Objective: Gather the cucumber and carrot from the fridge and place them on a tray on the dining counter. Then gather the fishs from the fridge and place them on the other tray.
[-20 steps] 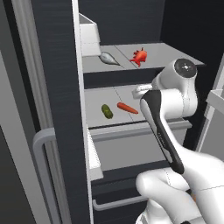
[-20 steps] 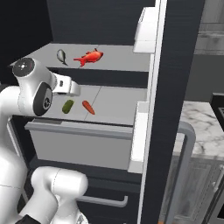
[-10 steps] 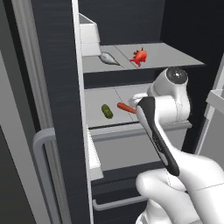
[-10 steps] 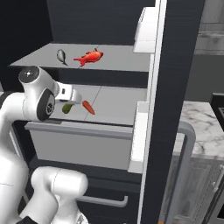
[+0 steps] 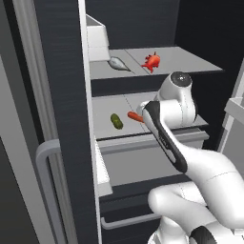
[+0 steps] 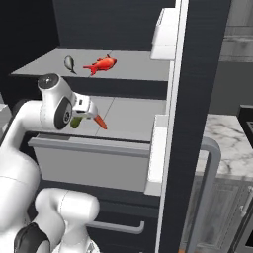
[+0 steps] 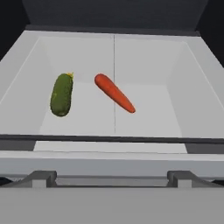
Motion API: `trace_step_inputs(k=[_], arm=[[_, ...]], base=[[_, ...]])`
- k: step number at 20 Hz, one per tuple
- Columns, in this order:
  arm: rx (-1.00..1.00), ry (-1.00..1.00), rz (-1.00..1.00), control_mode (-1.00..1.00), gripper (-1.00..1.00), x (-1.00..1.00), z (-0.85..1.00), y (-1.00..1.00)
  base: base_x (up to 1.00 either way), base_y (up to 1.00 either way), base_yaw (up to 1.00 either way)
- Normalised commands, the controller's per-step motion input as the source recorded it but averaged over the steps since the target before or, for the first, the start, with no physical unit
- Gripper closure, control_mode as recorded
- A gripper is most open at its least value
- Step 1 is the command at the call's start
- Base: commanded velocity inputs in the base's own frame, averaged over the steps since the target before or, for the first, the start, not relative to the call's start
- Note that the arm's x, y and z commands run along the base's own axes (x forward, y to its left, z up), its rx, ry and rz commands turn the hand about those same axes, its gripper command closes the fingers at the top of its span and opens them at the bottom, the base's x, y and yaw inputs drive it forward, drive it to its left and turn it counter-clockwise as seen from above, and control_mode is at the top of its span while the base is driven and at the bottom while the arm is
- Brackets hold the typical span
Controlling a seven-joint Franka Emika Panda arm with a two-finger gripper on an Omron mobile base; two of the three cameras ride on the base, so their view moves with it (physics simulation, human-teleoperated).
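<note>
The gripper (image 7: 112,177) is wide open and holds nothing. Its two dark fingertips (image 7: 39,177) sit far apart at the bottom of the hand view, at about 7 and 5 o'clock. It hangs just in front of the middle shelf (image 7: 148,105) of the fridge (image 5: 62,95), and its door stands open.

On that shelf lie two things, side by side but not touching. The cucumber (image 7: 61,94) is at about 10 o'clock in the hand view. It is short, fat and dark green, and it points away from the gripper. The carrot (image 7: 114,92) is just to its right, near the middle of the view. It lies slanted, with its thin tip toward 5 o'clock. In the left base view the cucumber (image 5: 116,121) lies clear on the shelf, and the carrot (image 5: 134,116) is partly hidden behind the arm (image 5: 167,138).

Farther back and higher up is the top shelf (image 5: 190,59). The grey fish (image 5: 117,63) lies on it at the left. The red fish (image 5: 151,62) lies a little to its right, apart from it.

In the right base view, a marble surface (image 6: 225,148) shows past the door (image 6: 190,123), at about 3 o'clock.
</note>
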Motion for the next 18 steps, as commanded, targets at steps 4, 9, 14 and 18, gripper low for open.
trace_step_inputs(k=[4,9,14,18], arm=[[0.0,0.15,0.0,-1.0,-1.0,0.38,-0.2,-0.04],[0.0,0.16,0.0,-1.0,-1.0,0.29,-0.33,-0.13],[0.0,0.09,0.0,-1.0,-1.0,0.2,-0.35,-0.11],[0.0,0.0,0.0,-1.0,-1.0,0.12,-0.22,0.0]], base=[[0.0,0.0,0.0],[0.0,0.0,0.0],[0.0,0.0,0.0],[0.0,0.0,0.0]])
